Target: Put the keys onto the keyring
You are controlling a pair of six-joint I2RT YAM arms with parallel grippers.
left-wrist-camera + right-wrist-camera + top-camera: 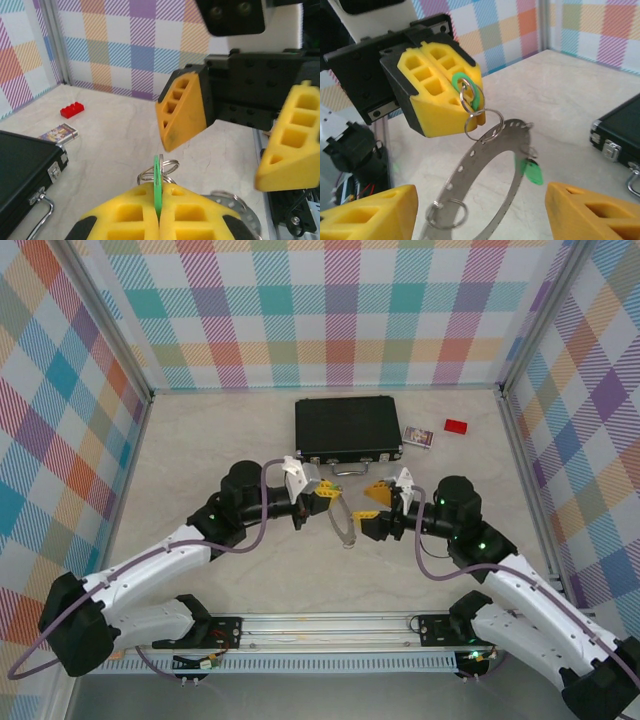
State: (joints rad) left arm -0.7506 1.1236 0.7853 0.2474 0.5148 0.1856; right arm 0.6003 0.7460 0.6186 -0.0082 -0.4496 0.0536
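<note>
Green keys [532,174], two; metal keyring [465,172], one; red block [456,425], one

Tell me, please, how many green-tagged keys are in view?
2. One key is pinched in the shut left gripper; the other key hangs from the keyring. More may be hidden.
</note>
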